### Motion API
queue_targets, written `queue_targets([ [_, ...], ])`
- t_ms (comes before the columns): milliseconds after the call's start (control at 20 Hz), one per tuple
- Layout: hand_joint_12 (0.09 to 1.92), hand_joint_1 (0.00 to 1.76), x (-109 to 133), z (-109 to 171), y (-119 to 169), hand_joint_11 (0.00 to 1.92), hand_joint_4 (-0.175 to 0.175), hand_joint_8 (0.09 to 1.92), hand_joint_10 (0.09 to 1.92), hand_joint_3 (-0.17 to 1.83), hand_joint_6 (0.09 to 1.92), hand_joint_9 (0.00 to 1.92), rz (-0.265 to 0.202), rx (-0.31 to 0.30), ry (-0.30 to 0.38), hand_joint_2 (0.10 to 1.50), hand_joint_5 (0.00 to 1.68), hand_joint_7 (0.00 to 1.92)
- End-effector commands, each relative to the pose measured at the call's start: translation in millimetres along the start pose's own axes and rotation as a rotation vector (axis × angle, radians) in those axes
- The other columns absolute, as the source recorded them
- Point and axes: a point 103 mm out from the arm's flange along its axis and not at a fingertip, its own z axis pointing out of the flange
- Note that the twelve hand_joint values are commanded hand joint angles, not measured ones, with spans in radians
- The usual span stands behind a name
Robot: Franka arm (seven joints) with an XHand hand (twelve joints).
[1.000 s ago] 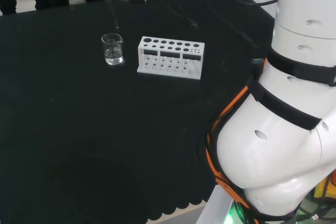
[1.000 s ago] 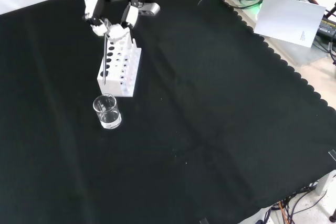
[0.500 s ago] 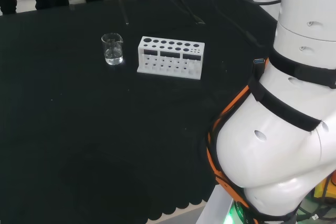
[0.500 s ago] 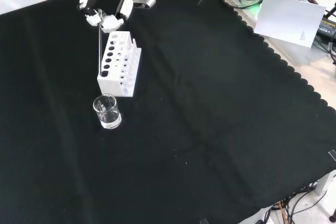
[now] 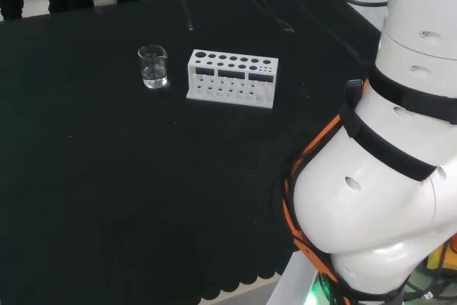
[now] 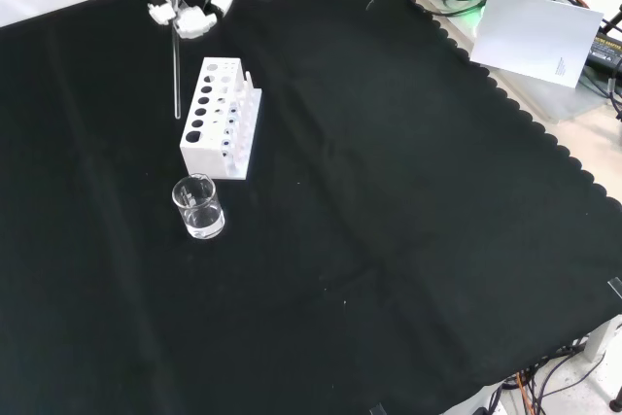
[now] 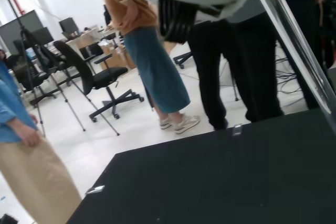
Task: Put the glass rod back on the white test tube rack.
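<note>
Black cloth covers the bench; the glass rod [image 6: 176, 70] hangs in the air, not yet on the rack.

Head view: the white test tube rack [image 5: 231, 78] stands just right of a beaker [image 5: 153, 66], the rod above them. Front view: the hand [image 6: 183, 15] pinches the rod's top; its tip hangs left of the rack. Wrist view: the rod slants past. Next, I judge, align over 1 hole and lower.

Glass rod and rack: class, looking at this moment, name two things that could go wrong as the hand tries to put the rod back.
1. The glass rod hangs from the hand with its tip above the cloth beside the white test tube rack, not over a hole, so it may miss.
2. The fingers pinch only the rod's top, so it could swing or slip.
</note>
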Motion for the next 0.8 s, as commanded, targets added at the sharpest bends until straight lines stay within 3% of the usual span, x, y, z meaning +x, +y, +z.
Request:
queue_targets([
  [50,0.79,1.3,-28.9,-17.5,-11.0,1.62,-0.175,1.26,0.92,0.84,0.92,1.57,0.054,-0.03,-0.012,0.66,1.04,1.14],
  [800,0.79,1.3,-80.8,-54.6,-42.6,1.63,-0.175,1.25,0.92,0.85,0.92,1.57,0.161,-0.082,-0.04,0.65,1.04,1.14],
])
